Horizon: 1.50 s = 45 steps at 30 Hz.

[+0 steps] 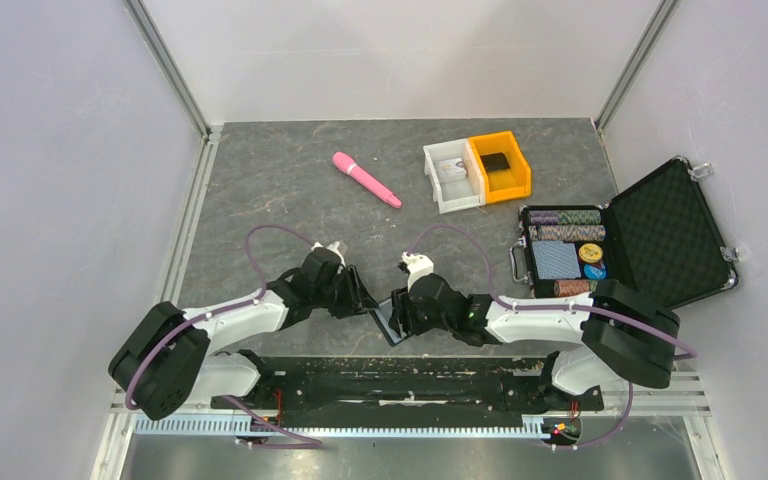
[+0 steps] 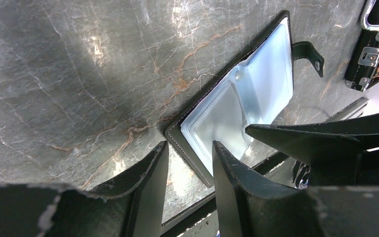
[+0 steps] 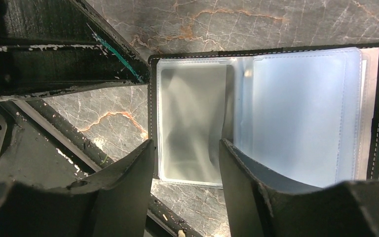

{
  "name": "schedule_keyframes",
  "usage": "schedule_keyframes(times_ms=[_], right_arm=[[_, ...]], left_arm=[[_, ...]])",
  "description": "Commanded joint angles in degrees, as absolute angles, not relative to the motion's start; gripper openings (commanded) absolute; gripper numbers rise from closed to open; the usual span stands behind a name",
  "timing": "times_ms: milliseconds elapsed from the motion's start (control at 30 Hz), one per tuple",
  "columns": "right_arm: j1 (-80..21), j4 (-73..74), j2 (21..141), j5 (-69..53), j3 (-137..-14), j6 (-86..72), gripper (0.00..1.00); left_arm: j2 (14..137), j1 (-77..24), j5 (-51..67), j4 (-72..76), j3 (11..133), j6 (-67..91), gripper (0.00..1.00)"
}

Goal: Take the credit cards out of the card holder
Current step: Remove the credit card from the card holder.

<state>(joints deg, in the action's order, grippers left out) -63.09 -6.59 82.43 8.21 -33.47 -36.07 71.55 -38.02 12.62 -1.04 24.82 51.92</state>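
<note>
Shows the card holder (image 3: 276,113) opened flat on the surface (image 2: 79,74), well left of the briefcase (image 1: 660,230). Shows left hand (image 2: 190,145) and right hand (image 3: 186,143) both spread over its clear sleeves, one sleeve between the right hand's fingers. Judged early: opening done, no card visibly out yet.

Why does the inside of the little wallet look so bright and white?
Left wrist view: light glares off the plastic sleeves of the card holder, washing them bluish-white. Right wrist view: same glare, with a grey shadow across its left sleeve.
</note>
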Motion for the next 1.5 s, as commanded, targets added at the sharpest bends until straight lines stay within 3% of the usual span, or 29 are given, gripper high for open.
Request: schedule_keyframes(times_ms=[0, 133, 167, 300, 600, 767, 900, 1133, 1467], right_arm=[[-62.6, -7.8, 80.9, 8.7, -33.1, -36.3, 0.51], [-62.5, -7.8, 80.8, 9.0, -33.1, -36.1, 0.31], [-62.5, -7.7, 80.8, 9.2, -33.2, -36.2, 0.31], [-62.7, -5.6, 81.7, 9.6, -34.7, -34.6, 0.54], [-64.3, -2.1, 84.8, 11.3, -39.6, -30.8, 0.62], [-66.6, 1.2, 87.8, 14.6, -43.4, -28.8, 0.68], [-67.6, 4.6, 90.3, 18.5, -45.3, -28.1, 0.68], [-67.7, 5.4, 91.2, 20.4, -45.5, -28.2, 0.57], [-67.8, 5.1, 89.6, 21.1, -45.3, -28.2, 0.21]], left_arm=[[71.2, -38.3, 13.6, 2.3, 26.3, 53.0, 0.45], [71.4, -38.3, 13.4, 2.2, 26.2, 52.9, 0.45], [71.7, -38.3, 13.4, 2.2, 26.2, 52.9, 0.45], [71.3, -38.3, 11.9, 0.8, 26.3, 52.9, 0.44], [63.8, -38.2, 1.3, -10.2, 26.6, 52.5, 0.47], [62.1, -38.2, 0.8, -11.2, 25.4, 52.7, 0.47], [61.6, -38.1, 0.9, -10.8, 24.3, 53.3, 0.48], [62.6, -38.2, 2.5, -9.7, 23.8, 52.9, 0.48], [62.8, -38.1, 2.9, -9.6, 23.8, 52.8, 0.48]])
